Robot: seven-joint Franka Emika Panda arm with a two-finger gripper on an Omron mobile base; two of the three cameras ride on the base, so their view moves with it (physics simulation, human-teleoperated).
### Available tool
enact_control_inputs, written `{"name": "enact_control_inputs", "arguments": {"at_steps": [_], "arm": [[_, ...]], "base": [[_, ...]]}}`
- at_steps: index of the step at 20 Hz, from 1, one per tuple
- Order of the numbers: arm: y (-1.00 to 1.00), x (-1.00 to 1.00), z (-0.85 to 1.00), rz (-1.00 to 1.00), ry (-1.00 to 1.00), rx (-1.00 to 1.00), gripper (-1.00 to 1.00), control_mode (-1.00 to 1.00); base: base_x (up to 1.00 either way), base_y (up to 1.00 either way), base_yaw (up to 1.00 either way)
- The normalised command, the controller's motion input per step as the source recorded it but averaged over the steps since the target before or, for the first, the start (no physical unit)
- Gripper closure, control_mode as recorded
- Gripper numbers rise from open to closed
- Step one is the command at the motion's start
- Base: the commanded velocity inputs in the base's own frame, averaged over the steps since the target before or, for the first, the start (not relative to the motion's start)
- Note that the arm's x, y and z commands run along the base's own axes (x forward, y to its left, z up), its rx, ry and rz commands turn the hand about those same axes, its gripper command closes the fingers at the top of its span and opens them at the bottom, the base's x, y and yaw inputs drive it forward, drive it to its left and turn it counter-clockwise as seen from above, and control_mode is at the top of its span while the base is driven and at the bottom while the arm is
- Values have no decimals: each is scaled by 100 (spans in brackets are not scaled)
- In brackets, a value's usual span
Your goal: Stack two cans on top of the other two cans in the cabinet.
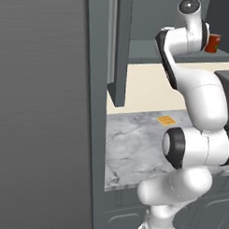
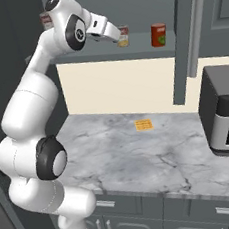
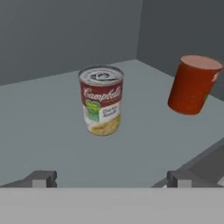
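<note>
A can with a red-and-white label and a metal top (image 3: 101, 99) stands upright on the cabinet's grey shelf (image 3: 48, 118). To its right in the hand view stands a plain red-orange can (image 3: 193, 84), apart from it. My gripper (image 3: 111, 179) is open, short of the labelled can and touching nothing. From the right base view the gripper (image 2: 112, 36) hovers at shelf height, just left of the labelled can (image 2: 123, 36), and the red-orange can (image 2: 158, 35) is farther right. A reddish can-like shape (image 2: 44, 20) peeks out behind the arm. The red-orange can (image 1: 213, 43) also shows beside the hand.
The tall narrow cabinet door (image 2: 188, 37) hangs open to the right of the shelf (image 2: 129, 50). Below lies a marble counter (image 2: 141, 153) with a small orange item (image 2: 144, 124) and a grey oven-like appliance (image 2: 227, 118) at the right.
</note>
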Motion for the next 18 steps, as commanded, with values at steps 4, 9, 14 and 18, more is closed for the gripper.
{"name": "enact_control_inputs", "arguments": {"at_steps": [4, 9, 14, 18], "arm": [[-13, 26, -19, -2, -3, 2, -100, -100], [-11, 22, -1, 0, -4, 0, -100, -100], [-12, 19, -2, 0, -1, 0, -100, -100], [-7, 24, -4, 0, 0, 0, -100, -100]], "base": [[0, 0, 0], [0, 0, 0], [0, 0, 0], [0, 0, 0]]}}
